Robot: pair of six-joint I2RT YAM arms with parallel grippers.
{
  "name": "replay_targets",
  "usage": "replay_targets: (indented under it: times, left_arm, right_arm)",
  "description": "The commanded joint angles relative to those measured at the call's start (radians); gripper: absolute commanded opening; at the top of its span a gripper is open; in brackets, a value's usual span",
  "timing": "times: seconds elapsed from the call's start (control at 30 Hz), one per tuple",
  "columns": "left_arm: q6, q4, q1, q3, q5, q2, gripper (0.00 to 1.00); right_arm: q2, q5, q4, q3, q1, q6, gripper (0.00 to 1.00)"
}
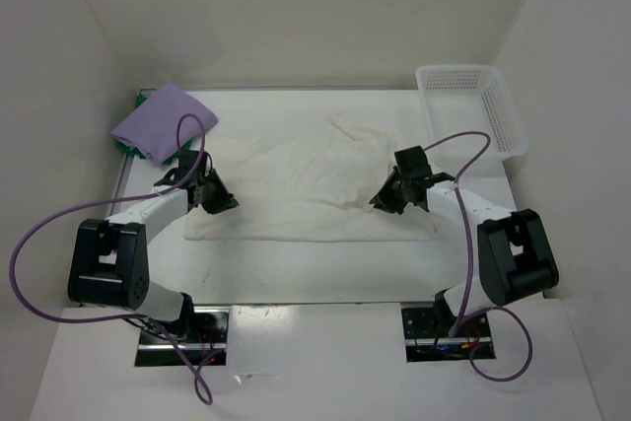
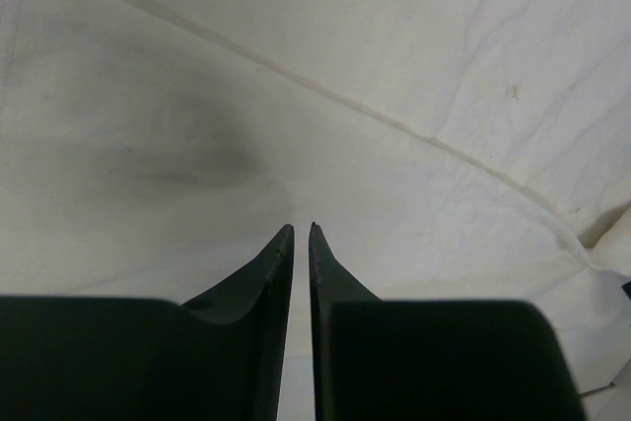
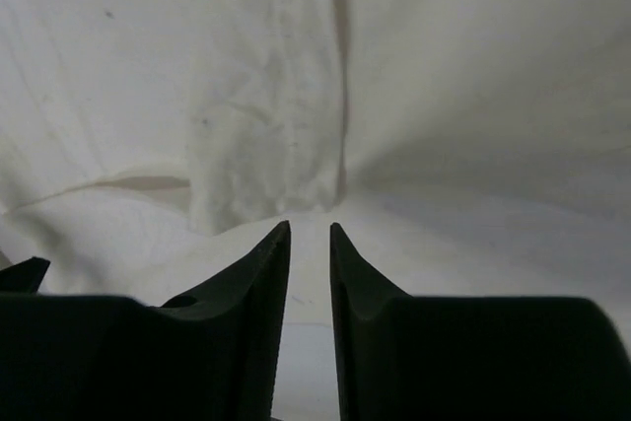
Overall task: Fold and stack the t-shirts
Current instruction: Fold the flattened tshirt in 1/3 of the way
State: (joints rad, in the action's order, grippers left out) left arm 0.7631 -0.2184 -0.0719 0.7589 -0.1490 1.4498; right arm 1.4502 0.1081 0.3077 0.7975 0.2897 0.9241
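Shirt [image 1: 296, 199] needs a tight pinch before folding: left claw [image 2: 302, 228] is nearly closed, but I cannot tell if it holds cloth; right claw [image 3: 311, 227], slightly open, has cloth just under it.

No writing, label, brand mark, number or sign can be read in any of the three views. The cream-white t-shirt [image 1: 296, 199] shows only plain cloth and stitched seams in both wrist views. The lavender t-shirt [image 1: 163, 123] in the upper left of the top view and the white lattice basket [image 1: 455, 70] in the upper right are too small to show any print.
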Motion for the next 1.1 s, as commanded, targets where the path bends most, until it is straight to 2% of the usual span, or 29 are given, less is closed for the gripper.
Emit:
replay_targets:
  times: [0.0, 0.07, 0.37, 0.57, 1.07]
  left_arm:
    - [-0.008, 0.008, 0.003, 0.026, -0.017, -0.011, 0.17]
    - [-0.018, 0.008, 0.003, 0.026, -0.017, -0.011, 0.17]
    - [-0.018, 0.008, 0.003, 0.026, -0.017, -0.002, 0.17]
    - [-0.018, 0.008, 0.003, 0.026, -0.017, 0.007, 0.17]
    - [-0.018, 0.008, 0.003, 0.026, -0.007, 0.017, 0.17]
  right_arm:
    - [0.019, -0.019, -0.030, -0.014, 0.002, -0.004, 0.28]
    - [0.042, -0.019, -0.044, -0.014, 0.002, -0.004, 0.34]
    - [0.141, 0.012, -0.108, -0.004, 0.002, -0.004, 0.35]
    - [0.182, 0.045, -0.117, 0.046, 0.011, -0.004, 0.22]
    - [0.249, 0.074, -0.116, 0.144, 0.011, -0.004, 0.08]
